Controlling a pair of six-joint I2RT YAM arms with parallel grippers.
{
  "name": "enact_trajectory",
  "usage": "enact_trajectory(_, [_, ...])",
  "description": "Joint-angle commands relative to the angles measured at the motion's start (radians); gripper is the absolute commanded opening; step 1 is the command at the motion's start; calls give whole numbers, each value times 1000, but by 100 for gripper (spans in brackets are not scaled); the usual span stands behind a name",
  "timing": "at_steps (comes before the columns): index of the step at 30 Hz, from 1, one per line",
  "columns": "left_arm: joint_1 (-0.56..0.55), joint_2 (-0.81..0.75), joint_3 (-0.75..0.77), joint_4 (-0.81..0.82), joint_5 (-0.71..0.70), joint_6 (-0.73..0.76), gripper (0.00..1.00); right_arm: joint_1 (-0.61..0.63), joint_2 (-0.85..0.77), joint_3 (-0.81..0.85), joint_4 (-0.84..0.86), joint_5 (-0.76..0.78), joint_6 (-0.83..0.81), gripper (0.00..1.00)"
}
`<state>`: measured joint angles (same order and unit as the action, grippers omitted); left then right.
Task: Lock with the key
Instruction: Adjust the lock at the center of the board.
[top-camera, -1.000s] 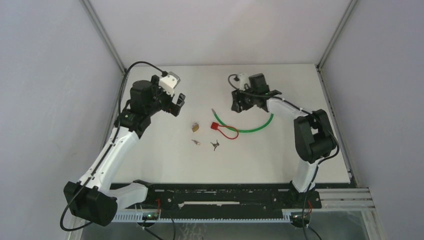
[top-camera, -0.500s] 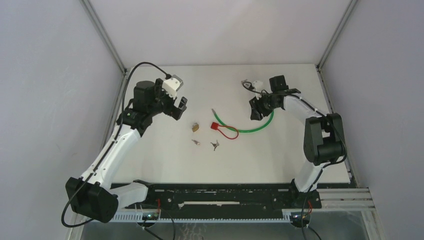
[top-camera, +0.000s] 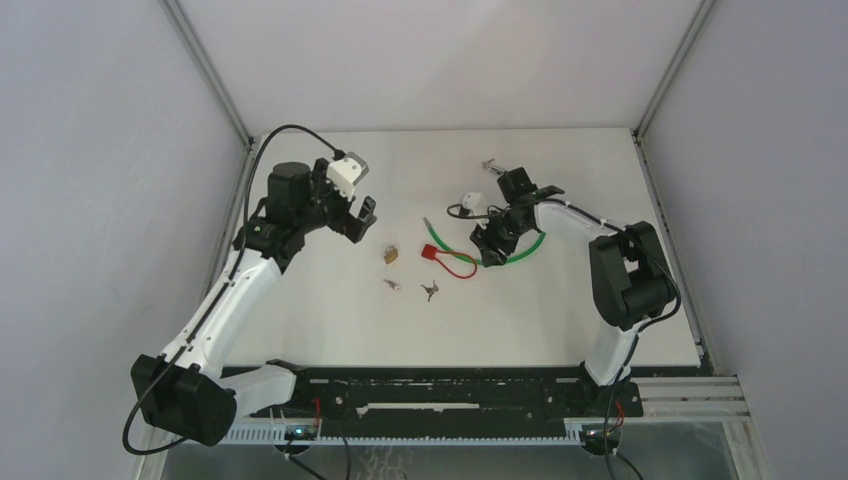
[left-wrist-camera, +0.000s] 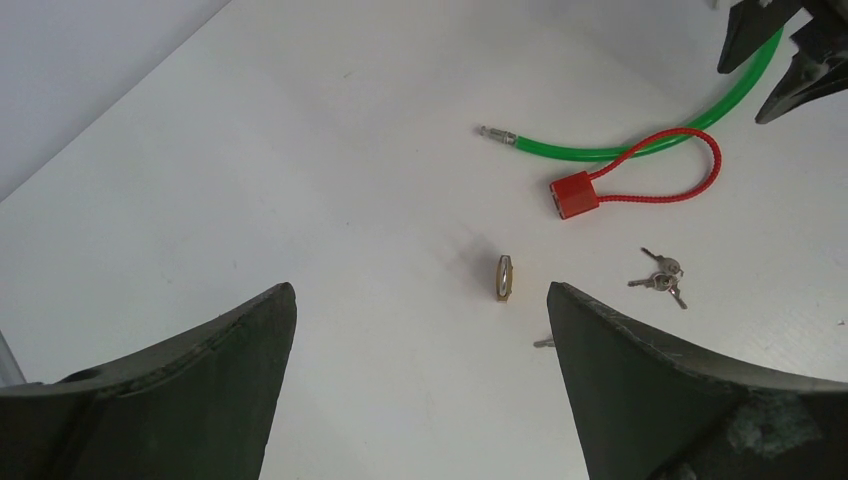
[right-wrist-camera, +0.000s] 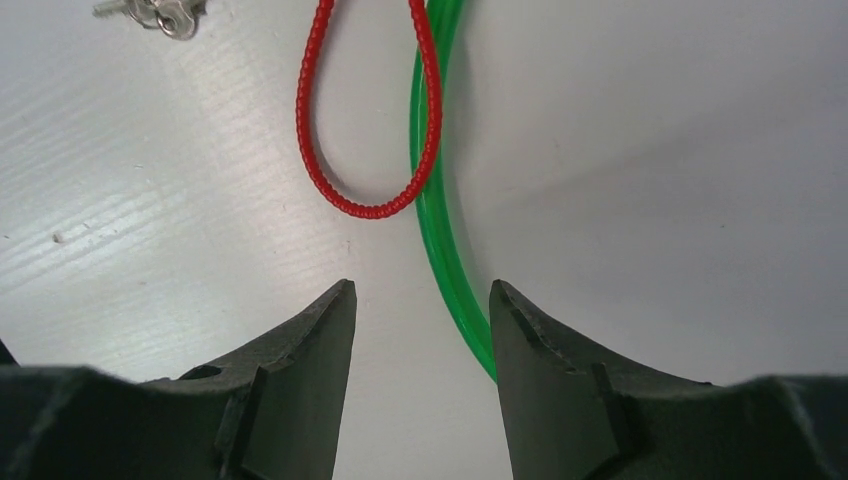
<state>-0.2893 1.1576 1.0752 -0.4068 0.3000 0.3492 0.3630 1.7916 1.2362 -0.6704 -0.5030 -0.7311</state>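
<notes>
The small brass padlock (top-camera: 390, 254) lies mid-table on the white table (top-camera: 560, 320), just left of the red cable lock (top-camera: 432, 251). The green plastic-coated cable (top-camera: 520, 253) curves along that lock's far and right sides, touching its loop. The bunch of silver keys (top-camera: 430, 291) lies nearer than the lock, with a single small silver key (top-camera: 391, 284) to its left.
</notes>
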Motion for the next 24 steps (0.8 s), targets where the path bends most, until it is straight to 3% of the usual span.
enact_trajectory(1, [3, -27, 11, 11, 47, 21, 100, 25, 14, -31, 31, 76, -48, 59])
enact_trajectory(18, [2, -29, 4, 8, 85, 31, 100, 52, 32, -101, 159, 221, -65, 52])
enact_trajectory(24, [3, -14, -1, 32, 77, -1, 100, 34, 40, -107, 182, 256, -13, 34])
